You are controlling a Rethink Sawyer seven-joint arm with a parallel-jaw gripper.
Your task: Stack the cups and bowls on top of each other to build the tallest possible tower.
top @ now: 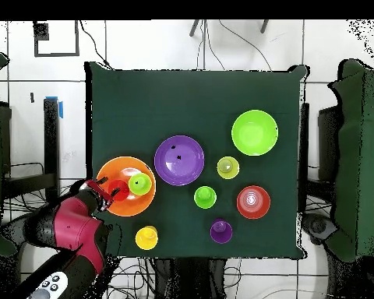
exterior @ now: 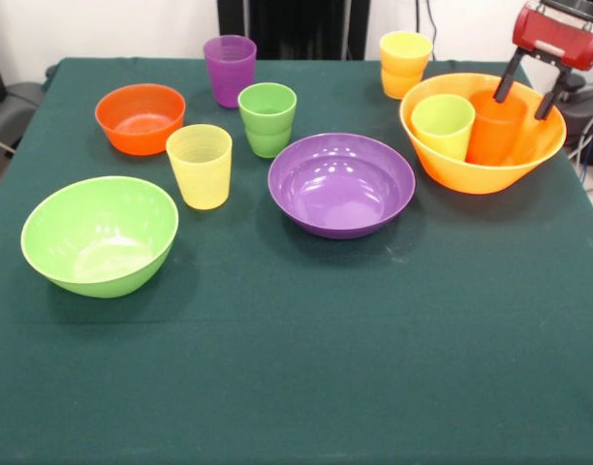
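The yellow-orange bowl (exterior: 471, 179) stands at the right rear and holds a lime green cup (exterior: 442, 124) and an orange cup (exterior: 495, 131), both upright. My gripper (exterior: 519, 107) hangs open over that bowl's back, one finger above the orange cup, the other by the bowl's rim. On the cloth stand a purple bowl (exterior: 341, 184), a lime green bowl (exterior: 100, 234), a small orange bowl (exterior: 140, 118), a purple cup (exterior: 230, 68), a dark green cup (exterior: 267, 116), a pale yellow cup (exterior: 200, 165) and a yellow-orange cup (exterior: 405, 63). Overhead, the gripper (top: 104, 189) is at the bowl's (top: 118, 167) edge.
The table has a dark green cloth (exterior: 306, 368); its near half bears nothing. My red arm (top: 77, 226) reaches in from the table's corner in the overhead view. Cables and dark furniture lie around the table's sides.
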